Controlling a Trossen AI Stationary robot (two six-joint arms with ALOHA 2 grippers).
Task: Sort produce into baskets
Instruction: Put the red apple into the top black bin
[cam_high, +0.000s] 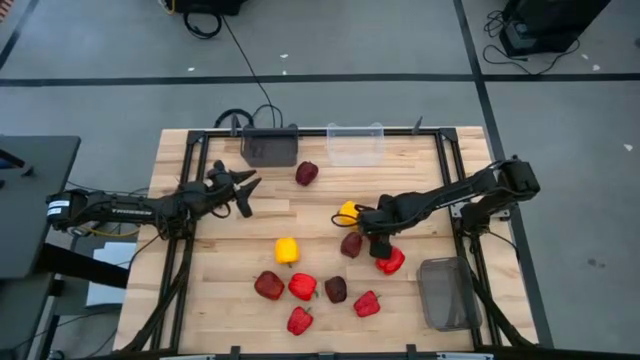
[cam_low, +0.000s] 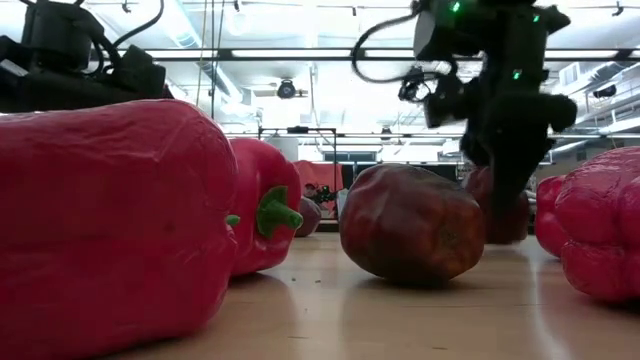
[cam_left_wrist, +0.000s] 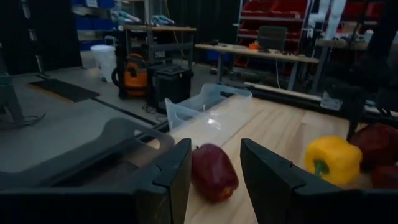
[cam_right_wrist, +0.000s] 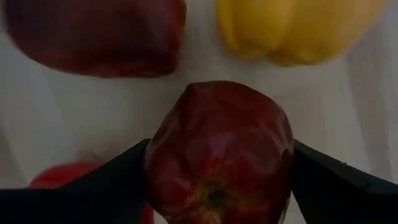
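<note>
The right gripper (cam_right_wrist: 217, 168) has its fingers pressed against the two flanks of a dark maroon apple (cam_right_wrist: 219, 149), stem end toward the wrist camera, so the hold lies across the fruit's widest part. In the high view this gripper (cam_high: 378, 240) sits over the cluster near the middle of the bench (cam_high: 200, 300), just beside a yellow pepper (cam_high: 347, 211); a red pepper (cam_high: 391, 262) lies just on the other side of it, toward the mesh basket (cam_high: 446, 293). The apple looks firm, smooth and glossy, light enough for a side pinch, but its rounded skin could slip or roll if the fingers sit above or below the bulge; I judge a level squeeze at the equator the safest hold, and no harder than needed, since bruising is possible. Beyond that yellow pepper, farther from the right gripper, the loose pieces lie scattered: a second yellow pepper (cam_high: 287, 250), several red peppers and maroon fruits. The peppers appear hollow and lobed, likely light and slightly yielding, best taken across the body rather than by the stem. Farther off still, the left gripper (cam_high: 243, 190) hangs with fingers apart, aimed at a lone maroon fruit (cam_left_wrist: 213, 172) that lies near the clear basket (cam_high: 355, 144) and the dark grey basket (cam_high: 269, 146) at the bench's far edge.
</note>
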